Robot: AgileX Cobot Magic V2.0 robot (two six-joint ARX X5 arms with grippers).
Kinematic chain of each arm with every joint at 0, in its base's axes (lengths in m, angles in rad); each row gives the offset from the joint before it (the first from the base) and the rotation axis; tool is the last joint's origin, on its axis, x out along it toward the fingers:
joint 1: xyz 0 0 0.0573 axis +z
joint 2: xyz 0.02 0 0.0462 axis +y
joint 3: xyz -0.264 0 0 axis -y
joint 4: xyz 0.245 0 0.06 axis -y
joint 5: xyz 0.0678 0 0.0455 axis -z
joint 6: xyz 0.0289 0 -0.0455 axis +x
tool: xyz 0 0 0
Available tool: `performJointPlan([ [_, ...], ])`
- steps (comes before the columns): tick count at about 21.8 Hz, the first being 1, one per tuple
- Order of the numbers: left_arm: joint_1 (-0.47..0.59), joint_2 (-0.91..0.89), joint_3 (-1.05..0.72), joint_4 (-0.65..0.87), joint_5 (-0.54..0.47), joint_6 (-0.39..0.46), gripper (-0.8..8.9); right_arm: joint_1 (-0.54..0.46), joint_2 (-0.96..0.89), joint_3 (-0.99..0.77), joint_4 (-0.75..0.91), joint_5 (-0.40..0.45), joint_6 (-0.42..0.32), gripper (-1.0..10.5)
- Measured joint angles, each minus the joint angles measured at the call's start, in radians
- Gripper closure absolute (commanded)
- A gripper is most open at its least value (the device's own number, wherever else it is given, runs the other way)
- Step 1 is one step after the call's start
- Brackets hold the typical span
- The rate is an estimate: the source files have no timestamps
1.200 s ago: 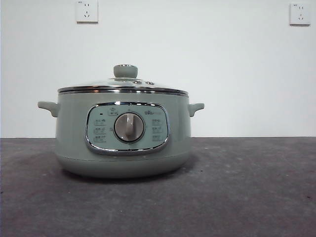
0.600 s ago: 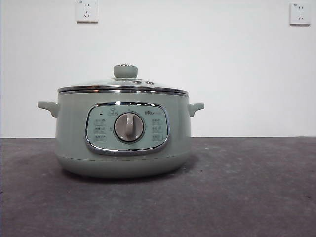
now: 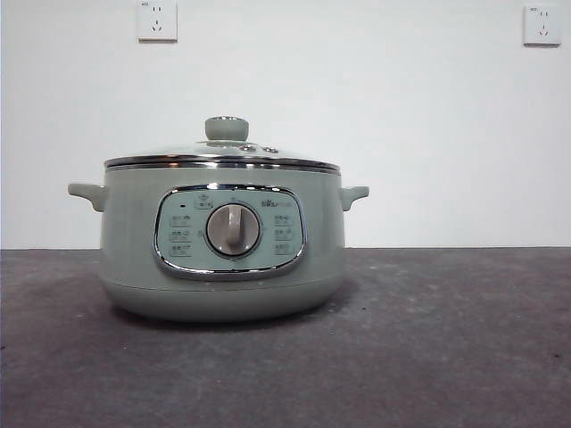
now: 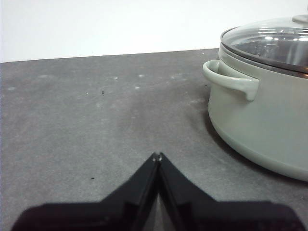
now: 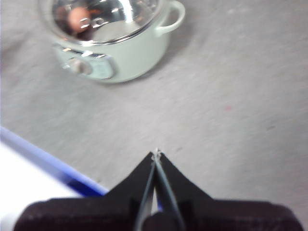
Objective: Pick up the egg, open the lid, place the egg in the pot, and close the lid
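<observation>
Under the lid (image 5: 98, 19) you see the egg (image 5: 77, 17) only as an orange blur inside the pot (image 3: 221, 241). Both the left gripper (image 4: 157, 156) and the right gripper (image 5: 156, 154) are pinched closed, empty, over the grey table (image 3: 446, 339) before a white wall (image 3: 428, 116).

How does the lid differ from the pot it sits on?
The lid is clear glass with a chrome rim; the pot is opaque pale green. The lid is a shallow dome, the pot deep and round. The lid has one knob on top; the pot has two side handles and a front dial. Knob and pot share the same pale green.
</observation>
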Motion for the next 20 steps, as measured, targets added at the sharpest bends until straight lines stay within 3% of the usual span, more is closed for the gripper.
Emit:
performJointPlan([
  [2,0.0,0.0,0.0,0.0,0.0,0.0,8.17,-0.055,-0.023,-0.005,0.052,0.057,-0.031,9.5],
  [6,0.0,0.0,0.0,0.0,0.0,0.0,8.17,-0.262,-0.163,-0.099,0.375,-0.056,-0.078,9.5],
  [11,0.0,0.0,0.0,0.0,0.0,0.0,8.17,-0.497,-0.373,-0.456,0.825,-0.067,-0.128,9.5],
  [20,0.0,0.0,0.0,0.0,0.0,0.0,8.17,-0.563,-0.591,-0.997,1.126,-0.068,-0.134,9.5],
])
